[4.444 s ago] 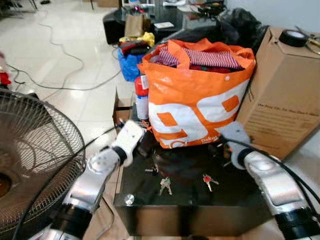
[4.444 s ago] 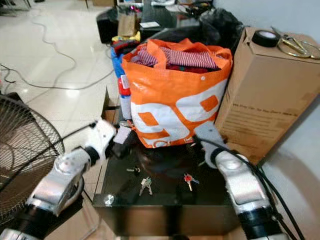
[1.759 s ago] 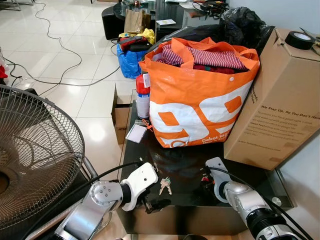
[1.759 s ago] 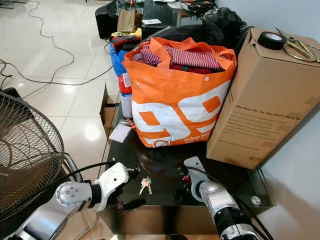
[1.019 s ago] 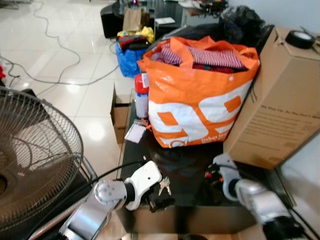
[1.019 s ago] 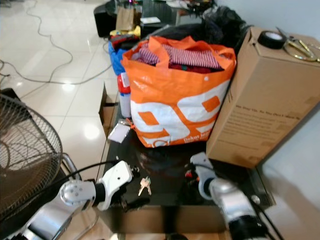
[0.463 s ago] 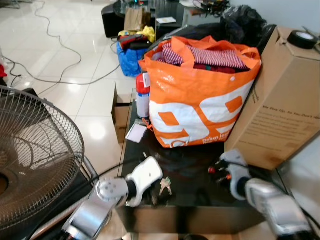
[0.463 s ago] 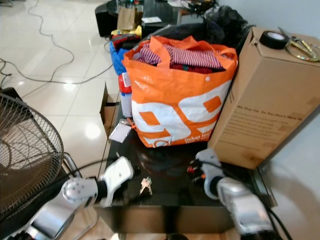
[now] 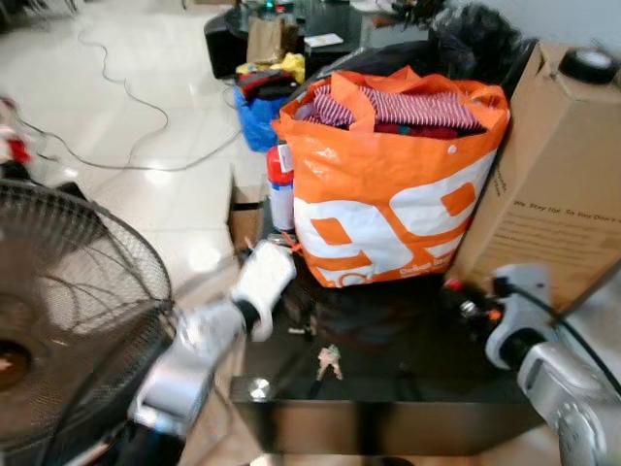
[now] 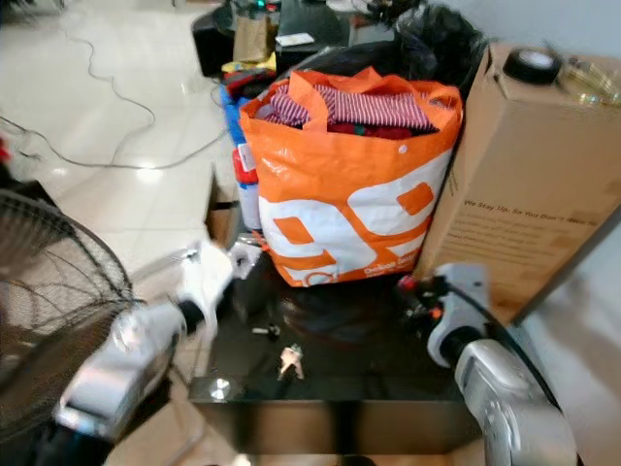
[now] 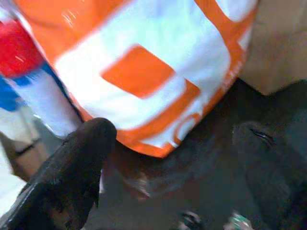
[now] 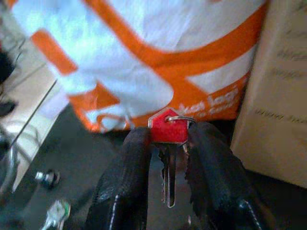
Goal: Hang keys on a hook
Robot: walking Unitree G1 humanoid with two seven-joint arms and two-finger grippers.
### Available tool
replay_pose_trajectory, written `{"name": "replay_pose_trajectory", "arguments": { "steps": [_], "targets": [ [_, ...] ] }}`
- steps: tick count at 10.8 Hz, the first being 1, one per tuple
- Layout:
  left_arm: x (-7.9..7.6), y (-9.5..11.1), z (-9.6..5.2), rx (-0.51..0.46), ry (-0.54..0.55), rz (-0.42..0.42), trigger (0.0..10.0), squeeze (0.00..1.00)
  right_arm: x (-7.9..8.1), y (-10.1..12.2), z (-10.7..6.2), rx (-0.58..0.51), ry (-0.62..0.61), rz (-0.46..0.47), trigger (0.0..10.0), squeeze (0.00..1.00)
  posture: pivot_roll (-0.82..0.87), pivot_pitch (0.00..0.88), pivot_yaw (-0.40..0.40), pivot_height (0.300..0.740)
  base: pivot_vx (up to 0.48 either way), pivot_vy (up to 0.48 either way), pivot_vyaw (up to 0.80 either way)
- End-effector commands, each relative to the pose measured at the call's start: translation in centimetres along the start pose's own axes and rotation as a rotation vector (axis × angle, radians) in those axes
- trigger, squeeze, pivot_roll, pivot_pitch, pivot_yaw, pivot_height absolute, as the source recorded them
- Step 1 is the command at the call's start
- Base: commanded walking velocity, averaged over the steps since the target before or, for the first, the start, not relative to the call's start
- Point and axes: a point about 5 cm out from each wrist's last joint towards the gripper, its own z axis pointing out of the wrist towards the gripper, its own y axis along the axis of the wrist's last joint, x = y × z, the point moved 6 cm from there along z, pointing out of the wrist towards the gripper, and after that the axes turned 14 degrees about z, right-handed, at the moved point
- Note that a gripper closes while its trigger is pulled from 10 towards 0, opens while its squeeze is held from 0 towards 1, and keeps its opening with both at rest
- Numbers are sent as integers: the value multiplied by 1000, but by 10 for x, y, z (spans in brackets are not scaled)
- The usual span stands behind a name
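Looking through the left eye view, you see your right gripper (image 9: pixel 464 303) raised over the right part of the black glass table (image 9: pixel 408 383), close in front of the cardboard box (image 9: pixel 553 194) and just beside the orange bag (image 9: pixel 388 184). A small red spot shows at its tip. Your left gripper (image 9: pixel 291 291) is at the other side of the bag, near the red and white can (image 9: pixel 279 189). A second bunch of keys (image 9: pixel 329 361) lies on the glass between the two grippers, nearer to the table's front edge. A large fan (image 9: pixel 68 320) stands to the left of your left arm.

In the right eye view the scene is the same, a little blurred.

In the left wrist view, the left fingers (image 11: pixel 81 158) stand wide apart and hold nothing; the bag is straight ahead of them.

In the right wrist view, the two black fingers (image 12: pixel 129 182) are closed on the red-headed key (image 12: pixel 168 132). Its metal blade hangs down between them, and a ring passes through the red head. The bag is directly behind the key.
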Motion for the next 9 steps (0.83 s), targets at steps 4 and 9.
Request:
{"name": "replay_pose_trajectory", "arguments": {
  "steps": [4, 9],
  "targets": [
    [20, 4, -7, -11, 102, -19, 10000, 20, 3, 26, -20, -168, -137, -23, 10000, 0, -201, 0, 82, 740, -126, 0, 0],
    [38, -3, -3, 0, 200, -57, 10000, 27, 5, 17, -3, -210, -211, -106, 10000, 0, -174, 0, 88, 740, 0, 0, 0]
  ]
}}
